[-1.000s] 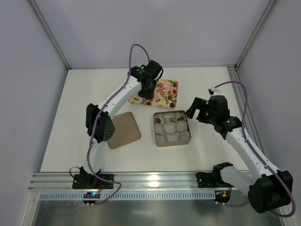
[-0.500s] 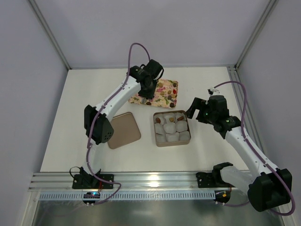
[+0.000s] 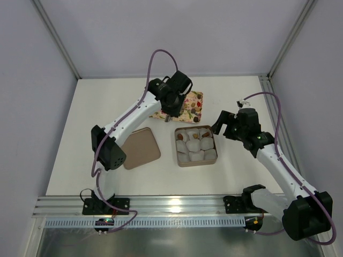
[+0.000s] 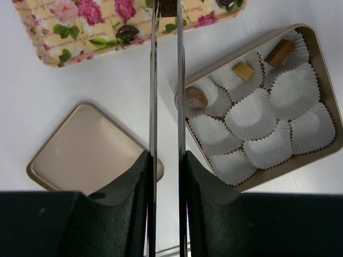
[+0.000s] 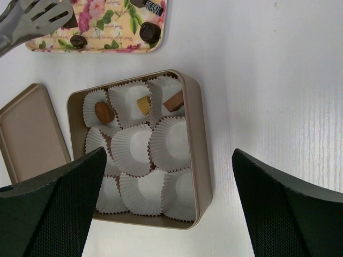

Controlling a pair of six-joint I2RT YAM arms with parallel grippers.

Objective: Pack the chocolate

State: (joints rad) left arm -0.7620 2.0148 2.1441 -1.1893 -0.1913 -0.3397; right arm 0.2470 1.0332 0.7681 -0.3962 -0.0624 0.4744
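Chocolate (image 5: 104, 112) is in two places. Three pieces sit in the tan box (image 5: 199, 160), each in its own white paper cup (image 5: 131, 150), all in the row closest to the flowered tray (image 5: 107, 32). One is round and brown, one is small and golden, one is a brown bar lying tilted. Some more dark pieces lie on the flowered tray, which is on the table (image 3: 107, 107) just behind the box.

The left gripper (image 3: 169, 115) hangs over the near edge of the flowered tray. Its two long thin fingers (image 4: 153, 80) are almost parallel with only a narrow gap between them. At their tips a dark piece (image 4: 168, 6) is pinched between the two blades. This piece is lifted from the tray.

The right gripper (image 3: 222, 124) stays at the right side of the box and its camera looks down on the box. Its black fingers (image 5: 59, 198) are spread wide, and nothing is between them.

The box lid (image 3: 140, 148) lies flat on the table at the left of the box, near it but apart, with its rim turned up.
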